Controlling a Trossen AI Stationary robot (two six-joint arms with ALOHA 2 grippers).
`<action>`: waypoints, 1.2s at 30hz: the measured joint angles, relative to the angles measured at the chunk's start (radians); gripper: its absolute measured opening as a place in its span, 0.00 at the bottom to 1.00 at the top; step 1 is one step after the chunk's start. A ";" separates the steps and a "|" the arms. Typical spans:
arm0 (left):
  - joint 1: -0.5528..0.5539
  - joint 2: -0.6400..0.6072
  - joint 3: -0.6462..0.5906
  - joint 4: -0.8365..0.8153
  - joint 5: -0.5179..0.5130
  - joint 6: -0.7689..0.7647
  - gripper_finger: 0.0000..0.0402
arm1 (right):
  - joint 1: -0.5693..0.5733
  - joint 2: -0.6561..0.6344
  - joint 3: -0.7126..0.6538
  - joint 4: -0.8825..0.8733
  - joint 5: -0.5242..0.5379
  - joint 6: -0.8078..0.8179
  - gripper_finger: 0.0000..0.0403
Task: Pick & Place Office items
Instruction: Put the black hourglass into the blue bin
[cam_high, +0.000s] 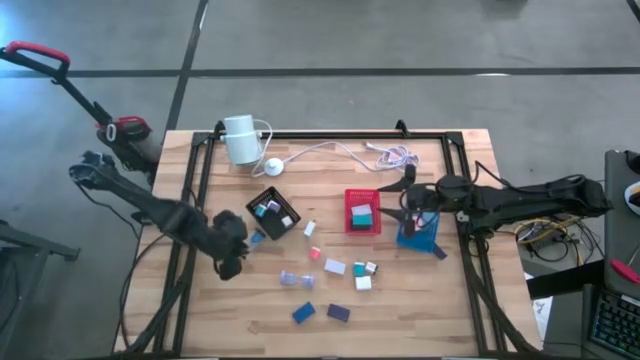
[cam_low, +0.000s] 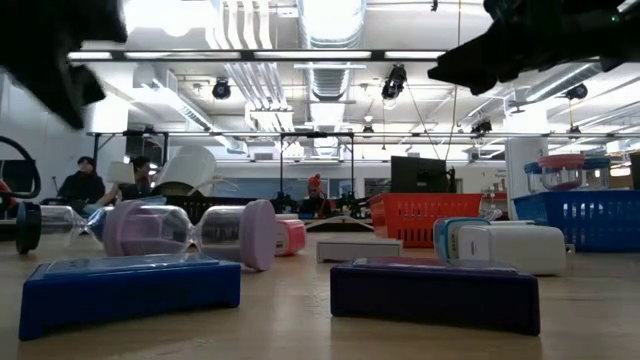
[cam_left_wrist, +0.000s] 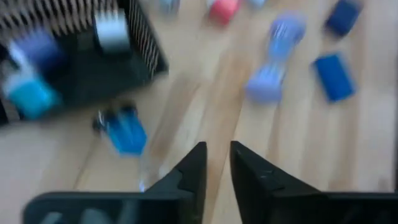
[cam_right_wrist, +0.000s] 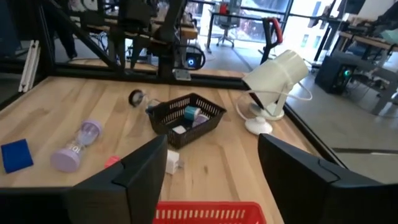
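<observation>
High view: black tray (cam_high: 273, 212) as landmark. Left gripper (cam_high: 232, 250) just beside its near-left corner, over bare table (cam_high: 200, 320), fingers nearly together with a narrow gap, nothing between them. Right gripper (cam_high: 407, 213) well to the right of black tray, between red tray (cam_high: 363, 212) and blue tray (cam_high: 418, 237), jaws wide apart and empty. Office items (cam_high: 335, 268) scattered on the wood to the near right of black tray: pink piece, white blocks, lilac hourglass (cam_high: 295, 280), two dark blue blocks nearest the front; a few already inside black tray, one teal piece in red tray; blue hourglass just off black tray's near-left side. Likely light, hard plastic, smooth and apt to skid or pop out. Blocks best pinched across flat opposite sides; hourglass probably fragile at its waist, better held by an end cap, and prone to roll.
</observation>
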 joint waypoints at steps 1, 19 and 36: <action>-0.005 0.017 -0.003 -0.030 0.004 -0.031 0.23 | 0.000 0.006 0.001 0.001 0.000 0.000 0.62; -0.010 0.188 -0.042 -0.082 -0.079 -0.421 0.97 | -0.001 -0.105 -0.145 0.179 -0.078 0.030 0.12; -0.009 0.484 -0.081 0.056 -0.049 -0.388 0.98 | -0.001 -0.109 -0.146 0.164 -0.079 0.005 0.02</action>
